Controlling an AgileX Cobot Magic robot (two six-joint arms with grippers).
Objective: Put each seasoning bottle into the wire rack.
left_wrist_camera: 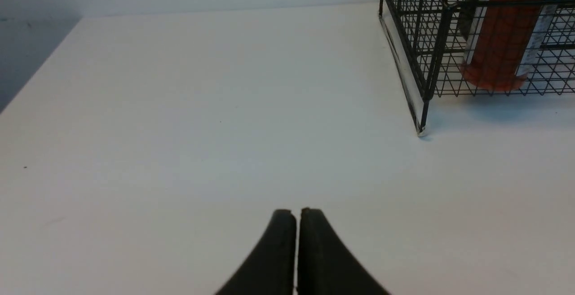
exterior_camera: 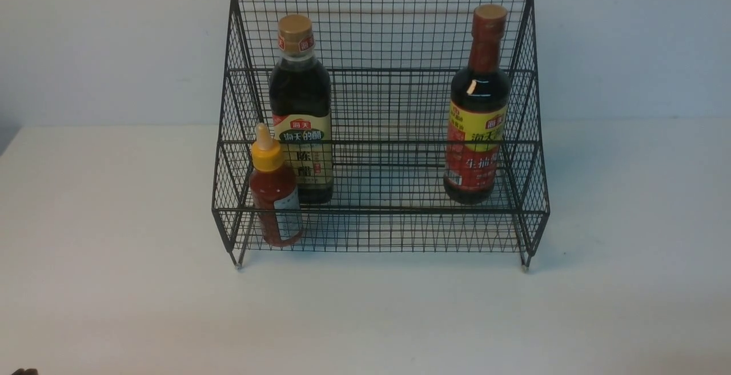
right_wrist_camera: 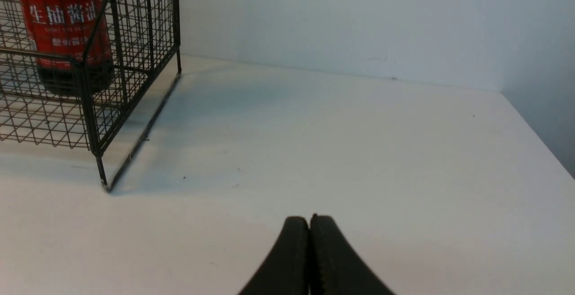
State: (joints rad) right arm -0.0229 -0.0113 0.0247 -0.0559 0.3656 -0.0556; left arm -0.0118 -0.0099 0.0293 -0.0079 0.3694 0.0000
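The black wire rack [exterior_camera: 380, 107] stands at the table's middle back, by the wall. All three seasoning bottles stand upright inside it. The gold-capped dark bottle [exterior_camera: 301, 107] is on the left, on the upper step. The red-necked dark bottle [exterior_camera: 477, 107] is on the right. The small red sauce bottle [exterior_camera: 275, 189] with a yellow nozzle cap sits in the front left of the lower tier. My left gripper [left_wrist_camera: 296, 212] is shut and empty over bare table, left of the rack [left_wrist_camera: 449, 39] and well short of the red sauce bottle [left_wrist_camera: 503, 43]. My right gripper [right_wrist_camera: 309, 218] is shut and empty, right of the rack [right_wrist_camera: 90, 61].
The white table [exterior_camera: 114, 278] stretches wide on both sides of the rack and in front of it. A pale wall [exterior_camera: 85, 32] runs close behind. The table's left edge [left_wrist_camera: 40, 66] and right edge [right_wrist_camera: 534, 133] show in the wrist views.
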